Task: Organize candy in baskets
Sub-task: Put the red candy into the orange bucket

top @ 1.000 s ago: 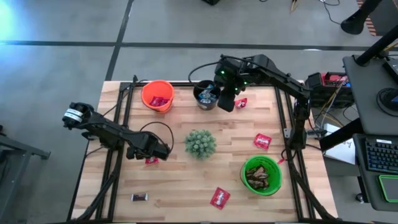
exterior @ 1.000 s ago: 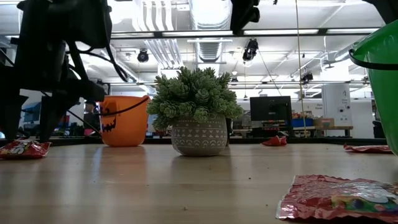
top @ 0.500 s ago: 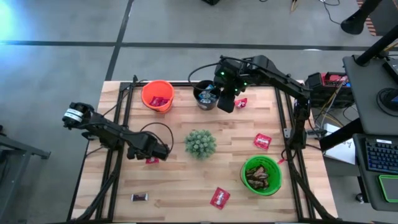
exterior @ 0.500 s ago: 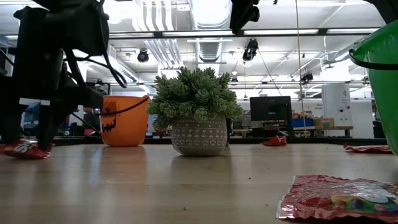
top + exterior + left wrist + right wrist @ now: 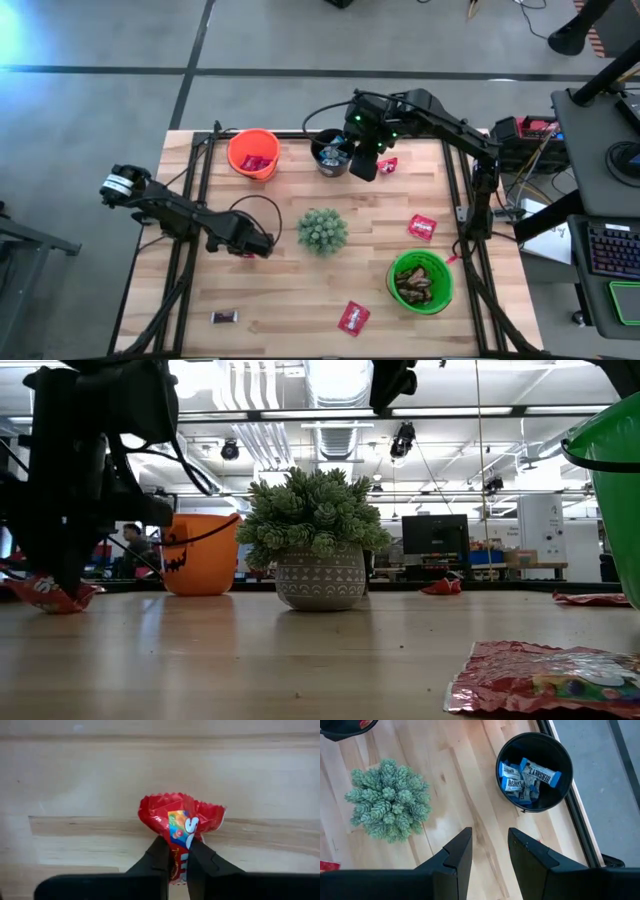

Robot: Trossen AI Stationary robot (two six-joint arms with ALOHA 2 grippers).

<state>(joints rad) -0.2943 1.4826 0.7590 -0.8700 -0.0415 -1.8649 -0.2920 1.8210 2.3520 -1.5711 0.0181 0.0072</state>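
My left gripper (image 5: 250,248) stands low at the table's left middle, shut on a red wrapped candy (image 5: 180,817), which also shows in the low view (image 5: 50,594). My right gripper (image 5: 490,851) is open and empty, raised above the table beside the black basket (image 5: 332,152), which holds blue-and-silver candies (image 5: 527,780). The orange basket (image 5: 253,153) at the far left holds a red candy. The green basket (image 5: 420,282) at the near right holds dark brown candies. My left gripper pinches the red candy across its middle (image 5: 179,839) between its two fingers, which come from above and point down. The wrapper is crumpled in the hold, and both its ends (image 5: 82,590) bend upward. The candy sits low at the tabletop.
A spiky green plant in a pot (image 5: 322,231) stands mid-table. Loose red candies (image 5: 387,165) lie at the right (image 5: 421,227), near the front (image 5: 352,317) and beside the black basket. A dark brown candy (image 5: 224,317) lies at the front left.
My left gripper has come down over the red candy and shut on it. The candy lay flat on the table before; now its middle is squeezed and both ends stick up. My right arm has kept still.
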